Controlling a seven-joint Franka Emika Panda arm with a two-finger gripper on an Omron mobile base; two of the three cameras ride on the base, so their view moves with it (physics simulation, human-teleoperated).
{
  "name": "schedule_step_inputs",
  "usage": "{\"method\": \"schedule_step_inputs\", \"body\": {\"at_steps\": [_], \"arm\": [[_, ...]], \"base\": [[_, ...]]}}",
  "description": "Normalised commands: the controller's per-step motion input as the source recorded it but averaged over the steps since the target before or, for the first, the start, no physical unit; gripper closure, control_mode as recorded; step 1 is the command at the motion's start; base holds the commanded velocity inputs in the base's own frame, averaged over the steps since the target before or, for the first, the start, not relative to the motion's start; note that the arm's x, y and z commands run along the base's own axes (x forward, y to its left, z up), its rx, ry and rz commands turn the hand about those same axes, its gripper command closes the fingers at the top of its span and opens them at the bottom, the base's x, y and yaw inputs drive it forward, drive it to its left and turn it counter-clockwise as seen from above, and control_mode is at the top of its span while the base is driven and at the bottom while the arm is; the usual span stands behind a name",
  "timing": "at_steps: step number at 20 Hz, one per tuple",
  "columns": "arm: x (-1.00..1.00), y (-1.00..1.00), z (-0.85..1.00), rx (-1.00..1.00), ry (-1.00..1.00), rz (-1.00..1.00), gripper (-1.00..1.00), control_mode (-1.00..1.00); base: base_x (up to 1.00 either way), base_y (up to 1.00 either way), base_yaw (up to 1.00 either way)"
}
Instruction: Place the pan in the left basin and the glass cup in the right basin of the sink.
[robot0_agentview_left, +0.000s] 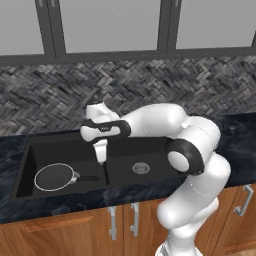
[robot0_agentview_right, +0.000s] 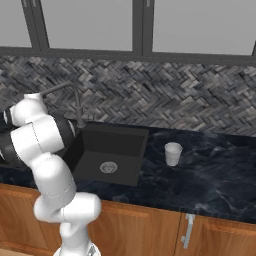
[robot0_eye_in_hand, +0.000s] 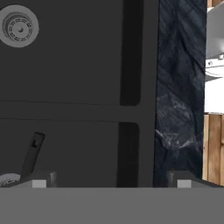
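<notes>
The pan (robot0_agentview_left: 56, 176) lies flat in the left basin (robot0_agentview_left: 65, 154) of the black sink (robot0_agentview_left: 26, 165), its black handle (robot0_agentview_left: 88, 178) pointing towards the divider. My gripper (robot0_agentview_left: 101, 159) hangs open and empty just above that divider, fingers down. In the hand view the gripper (robot0_eye_in_hand: 111, 183) looks straight down on the divider (robot0_eye_in_hand: 65, 111), with the pan handle (robot0_eye_in_hand: 33, 151) at lower left and a silver drain (robot0_eye_in_hand: 18, 27) at upper left. The glass cup (robot0_agentview_right: 173, 153) stands upright on the dark counter, right of the right basin (robot0_agentview_right: 115, 145), far from the gripper.
A slim dark faucet (robot0_agentview_right: 75, 102) rises behind the sink near the arm. The dark marble counter (robot0_agentview_right: 215, 175) stretches right of the cup. A herringbone backsplash (robot0_agentview_left: 150, 85) and windows stand behind. Wooden cabinet doors (robot0_agentview_left: 70, 232) sit below the counter edge.
</notes>
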Motion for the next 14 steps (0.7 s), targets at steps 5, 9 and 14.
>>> {"method": "schedule_step_inputs", "body": {"at_steps": [5, 9, 14], "arm": [[-0.32, -0.03, 0.33, -0.11, -0.05, 0.0, -1.0, -1.0], [-0.27, -0.11, 0.36, -0.14, 0.0, 0.02, -1.0, -1.0], [-0.24, -0.16, 0.38, -0.11, 0.01, 0.09, -1.0, -1.0]], "base": [[0.0, 0.0, 0.0], [0.0, 0.0, 0.0], [0.0, 0.0, 0.0]]}}
